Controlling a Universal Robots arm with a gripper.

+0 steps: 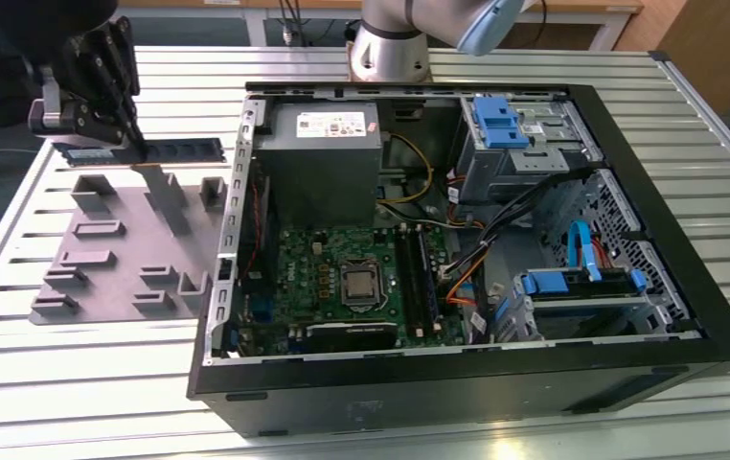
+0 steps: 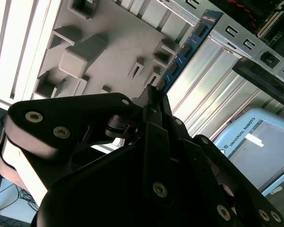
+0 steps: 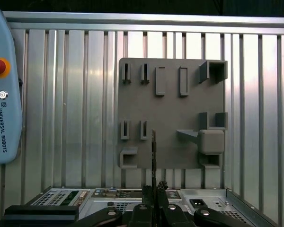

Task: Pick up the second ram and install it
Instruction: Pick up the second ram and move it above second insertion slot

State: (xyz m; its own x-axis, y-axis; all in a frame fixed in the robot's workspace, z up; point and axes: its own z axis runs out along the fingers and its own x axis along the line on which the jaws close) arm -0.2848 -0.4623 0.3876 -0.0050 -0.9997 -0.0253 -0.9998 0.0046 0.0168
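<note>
1. In the exterior view the gripper hangs at about ten o'clock from the open computer case. It sits above the far edge of the grey fixture.
2. Its fingers are clamped on the second ram — the thin green-blue strip lies roughly level and points toward three o'clock, at the case.
3. The stick is up in the air, clear of the fixture's posts. Its free end is near the case's side wall, with a gap showing between them.
4. In the second wrist view the stick runs straight out from the pinched fingers, with dark chips lined along its blue face. It crosses above the slatted metal table, with the fixture on one side and the case's rim on the other.
5. In the first wrist view the stick is edge-on — a thin dark line rising from the gripper. It stands over the fixture, just beside a pair of its narrow slots.
6. Inside the case, the green motherboard lies at six o'clock from the grey power supply. Its long black slots sit at three o'clock of the processor socket.
7. A light-blue pendant with a red button rests on the table. The arm's base stands at twelve o'clock of the case.
</note>
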